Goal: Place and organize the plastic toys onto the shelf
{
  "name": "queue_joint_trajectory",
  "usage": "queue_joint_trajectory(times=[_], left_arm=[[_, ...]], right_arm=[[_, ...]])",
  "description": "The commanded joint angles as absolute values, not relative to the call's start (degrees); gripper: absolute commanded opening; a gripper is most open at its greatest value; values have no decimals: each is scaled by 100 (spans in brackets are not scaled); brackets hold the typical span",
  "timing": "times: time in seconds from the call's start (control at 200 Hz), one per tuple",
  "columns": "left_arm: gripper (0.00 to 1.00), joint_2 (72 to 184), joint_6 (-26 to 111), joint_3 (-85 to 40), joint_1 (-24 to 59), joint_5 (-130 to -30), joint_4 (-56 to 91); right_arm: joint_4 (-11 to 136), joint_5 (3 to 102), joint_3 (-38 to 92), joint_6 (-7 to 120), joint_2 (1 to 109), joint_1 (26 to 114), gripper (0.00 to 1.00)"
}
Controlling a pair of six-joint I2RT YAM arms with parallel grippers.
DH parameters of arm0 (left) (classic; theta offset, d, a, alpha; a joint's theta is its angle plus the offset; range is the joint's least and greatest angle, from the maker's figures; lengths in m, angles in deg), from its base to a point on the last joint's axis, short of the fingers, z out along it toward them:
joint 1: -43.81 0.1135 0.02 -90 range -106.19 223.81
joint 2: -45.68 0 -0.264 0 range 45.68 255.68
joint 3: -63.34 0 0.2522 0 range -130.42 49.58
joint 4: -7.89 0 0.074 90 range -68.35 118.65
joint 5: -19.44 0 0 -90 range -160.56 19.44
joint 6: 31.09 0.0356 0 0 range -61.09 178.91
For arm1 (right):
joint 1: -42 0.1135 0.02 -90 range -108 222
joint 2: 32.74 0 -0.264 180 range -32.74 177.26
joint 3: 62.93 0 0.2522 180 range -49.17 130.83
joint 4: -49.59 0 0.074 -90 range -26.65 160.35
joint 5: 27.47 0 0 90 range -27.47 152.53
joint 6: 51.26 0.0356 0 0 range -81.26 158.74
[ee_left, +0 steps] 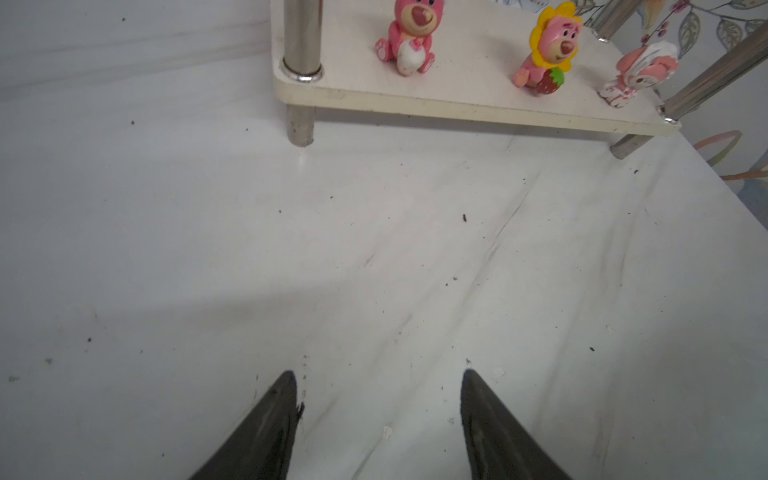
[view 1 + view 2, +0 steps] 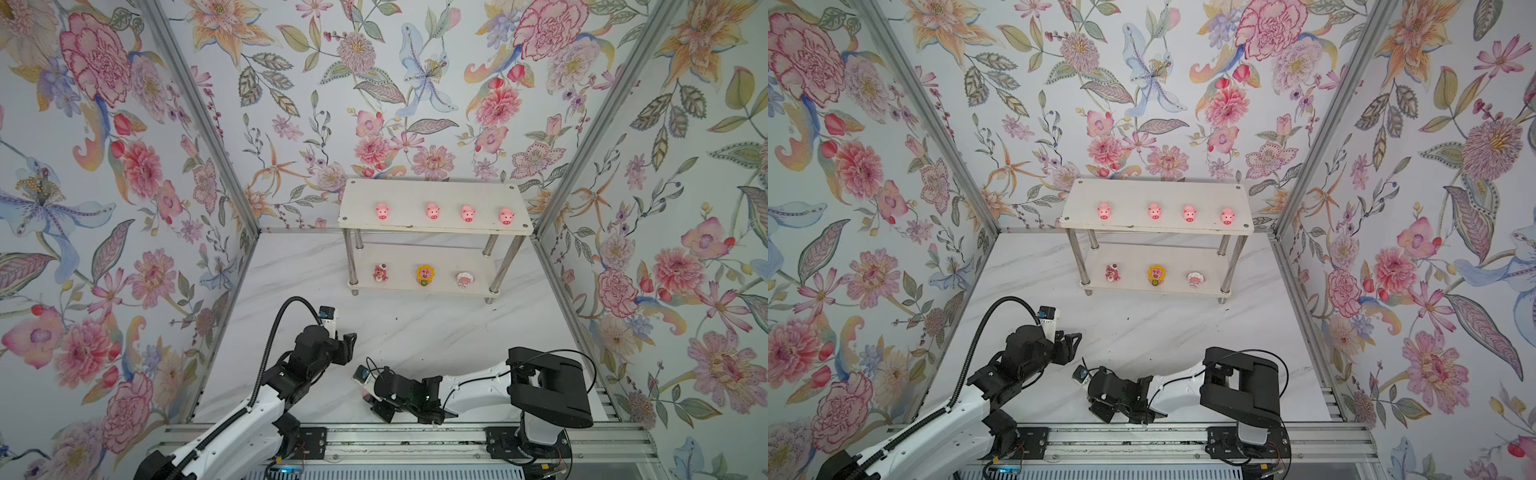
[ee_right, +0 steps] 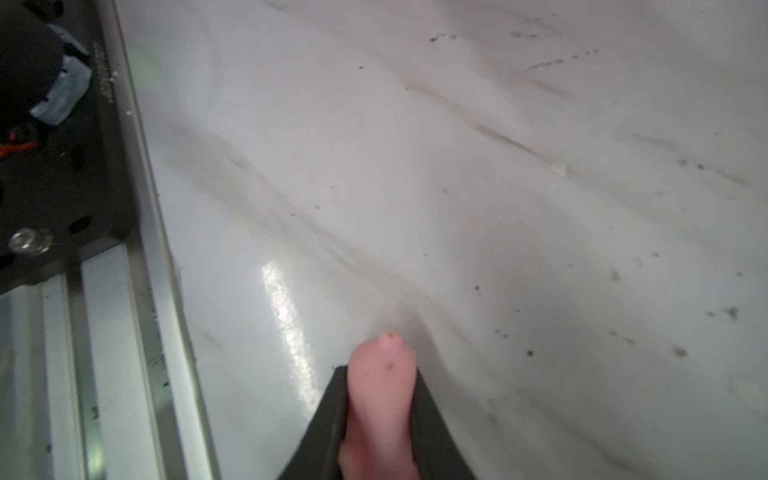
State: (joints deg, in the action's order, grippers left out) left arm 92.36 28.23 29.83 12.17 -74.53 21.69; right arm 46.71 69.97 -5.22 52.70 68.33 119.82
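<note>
Right wrist view: right claw (image 3: 378, 370) pinches a pink pig (image 3: 382, 399) across its flanks. Judged light, hard and slick, so it may squirt free. Left claw (image 1: 380, 373) is spread and empty.

The white two-tier shelf (image 2: 415, 193) stands on chrome legs by the back wall. Four plain pink pigs sit in a row on its top tier, snouts forward: the left pig (image 2: 382, 211) a little apart, then the second pig (image 2: 432, 210), third pig (image 2: 468, 213) and right pig (image 2: 506, 216). The lower tier holds the red-pink bear (image 2: 380, 273), upright, the yellow-petalled figure (image 2: 425, 276) clutching a strawberry, and the pink-and-white figure (image 2: 464, 279), tilted. A fifth pink toy (image 3: 380, 399), visible only as a smooth lump, is pinched in the right gripper (image 3: 379, 371) near the table's front edge.
</note>
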Motion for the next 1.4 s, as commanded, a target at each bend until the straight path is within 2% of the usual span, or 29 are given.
queue_joint_trajectory(times=[0.0, 0.23, 0.4, 0.46, 0.555, 0.671, 0.801, 0.966, 1.136, 1.391], left_arm=[[64, 9313, 3272, 2654, 1283, -7715, 1824], [65, 9136, 3346, 2405, 1281, -7767, 1968], [65, 9043, 3192, 2598, 1278, -7871, 1965], [65, 9010, 3132, 2700, 1278, -7912, 1912], [65, 9030, 3032, 2850, 1278, -7983, 1865], [67, 9199, 2908, 2950, 1267, -8075, 1888], [68, 9424, 2660, 3150, 1083, -8203, 1631], [68, 10002, 2678, 3087, 415, -7758, 1297], [69, 10792, 2505, 2731, -33, -7764, 862], [69, 11688, 1997, 2483, -576, -7485, 551]], right_arm=[[4735, 7423, -415, 5698, 6904, 11647, 19], [5036, 7647, -358, 6467, 6955, 10628, 16], [4917, 7569, -157, 6719, 7122, 10340, 17], [4854, 7516, -90, 6717, 7126, 10336, 22], [4595, 7312, -158, 6646, 6981, 10293, 41], [4169, 7028, -503, 6583, 6486, 10141, 56], [4325, 7012, -915, 6554, 5634, 9848, 62], [4822, 7138, -1577, 6485, 4269, 9363, 63], [5513, 7323, -2070, 6458, 3052, 8916, 64], [5844, 7152, -2576, 6555, 2068, 8368, 65]])
